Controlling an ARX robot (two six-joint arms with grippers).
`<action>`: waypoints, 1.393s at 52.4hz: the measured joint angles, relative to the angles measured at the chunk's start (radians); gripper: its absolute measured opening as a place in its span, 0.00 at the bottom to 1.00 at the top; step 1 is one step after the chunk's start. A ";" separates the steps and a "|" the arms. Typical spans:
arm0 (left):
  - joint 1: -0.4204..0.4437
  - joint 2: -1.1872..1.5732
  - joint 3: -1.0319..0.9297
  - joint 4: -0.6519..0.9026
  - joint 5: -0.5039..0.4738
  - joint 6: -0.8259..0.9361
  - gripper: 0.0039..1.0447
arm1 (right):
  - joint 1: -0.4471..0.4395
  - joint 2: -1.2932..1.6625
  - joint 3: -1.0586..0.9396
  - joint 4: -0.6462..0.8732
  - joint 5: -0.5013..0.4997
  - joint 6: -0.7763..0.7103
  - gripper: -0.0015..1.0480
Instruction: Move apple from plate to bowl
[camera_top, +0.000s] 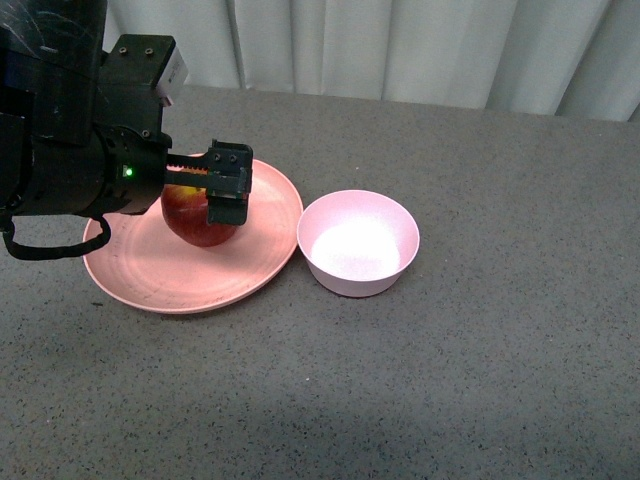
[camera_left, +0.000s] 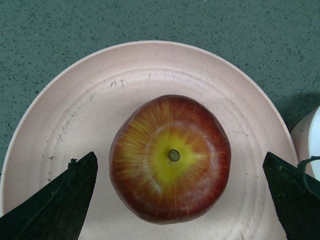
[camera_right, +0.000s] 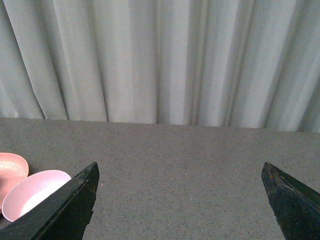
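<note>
Left pincer sits open, straddling the apple on the plate: grasp step. Next up, I'd say: close, lift, cross to the bowl.

dark-red apple, yellow streaks round stem; salmon-pink plate; pale pink bowl; grey speckled table.

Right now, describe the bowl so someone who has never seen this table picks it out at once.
On the grey speckled table, find the wide pink plate holding the apple. The bowl stands just to the plate's right in the front view, with nothing in it. It is smaller, deeper and paler pink than the plate.
</note>
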 joint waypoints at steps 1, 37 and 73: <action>0.000 0.004 0.004 -0.005 0.002 -0.001 0.94 | 0.000 0.000 0.000 0.000 0.000 0.000 0.91; -0.177 -0.080 0.071 -0.070 0.064 -0.047 0.65 | 0.000 0.000 0.000 0.000 0.000 0.000 0.91; -0.294 0.142 0.200 -0.088 0.007 -0.078 0.64 | 0.000 0.000 0.000 0.000 0.000 0.000 0.91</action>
